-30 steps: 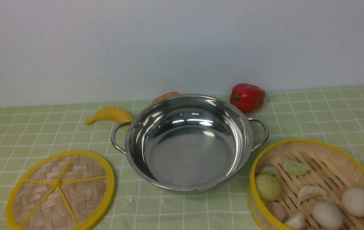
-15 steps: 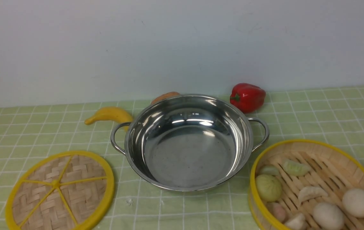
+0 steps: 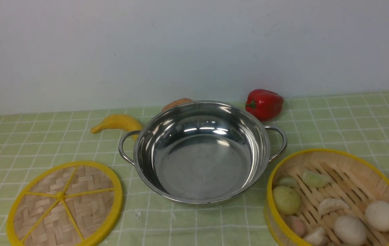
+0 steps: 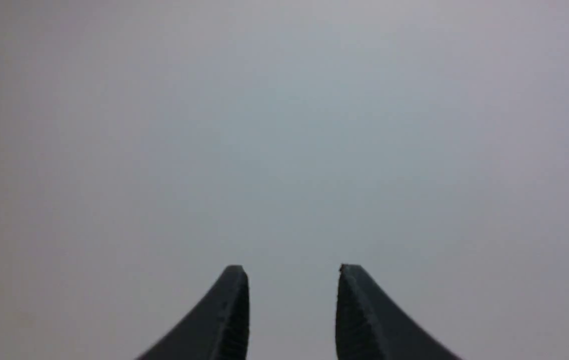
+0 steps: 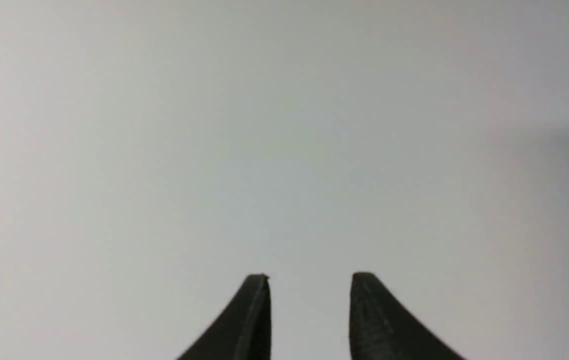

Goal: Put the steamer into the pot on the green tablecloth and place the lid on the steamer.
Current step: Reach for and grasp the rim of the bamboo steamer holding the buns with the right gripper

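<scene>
**A:** Since both pairs of jaws stand apart with nothing between them, the left gripper [image 4: 288, 268] and right gripper [image 5: 309, 275] face only blank wall. What changed?

**B:** A dark tip in the front view's lower left corner a second ago is gone (the left gripper pulled back, I'd guess). Nothing's begun: the steamer [image 3: 351, 184] sits on the cloth [image 3: 351, 119] close to the pot [image 3: 201, 164] on its right, and the lid [image 3: 64, 205] lies to its left.

**A:** Materials?

**B:** A mirror-bright steel pot with looped handles. The steamer is slatted bamboo, holding buns and dumplings. The lid is flat and woven, with a yellow rim and spokes.
</scene>
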